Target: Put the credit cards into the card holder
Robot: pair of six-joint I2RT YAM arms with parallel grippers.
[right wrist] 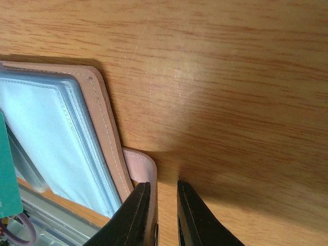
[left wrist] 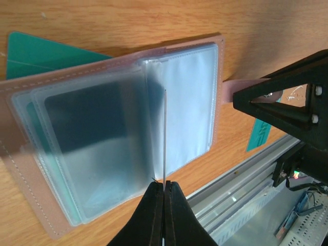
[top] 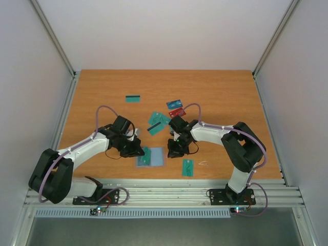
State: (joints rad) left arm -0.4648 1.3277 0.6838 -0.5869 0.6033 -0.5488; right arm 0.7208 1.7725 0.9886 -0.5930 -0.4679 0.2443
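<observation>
My left arm point(top: 82, 146) stretched inward | left gripper point(left wrist: 164, 182) pinched tight | my right arm point(top: 215, 134) folded inward | right gripper point(right wrist: 163, 187) barely parted

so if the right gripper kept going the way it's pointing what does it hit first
Most likely the bare table, just beside the pink tab of the card holder. No card lies ahead of the right gripper in its wrist view. The tab runs along one finger, so contact there is unclear.

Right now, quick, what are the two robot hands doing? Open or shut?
Left gripper: shut on a clear sleeve of the card holder.
Right gripper: open a crack, holding nothing; the pink strap lies beside it.
</observation>
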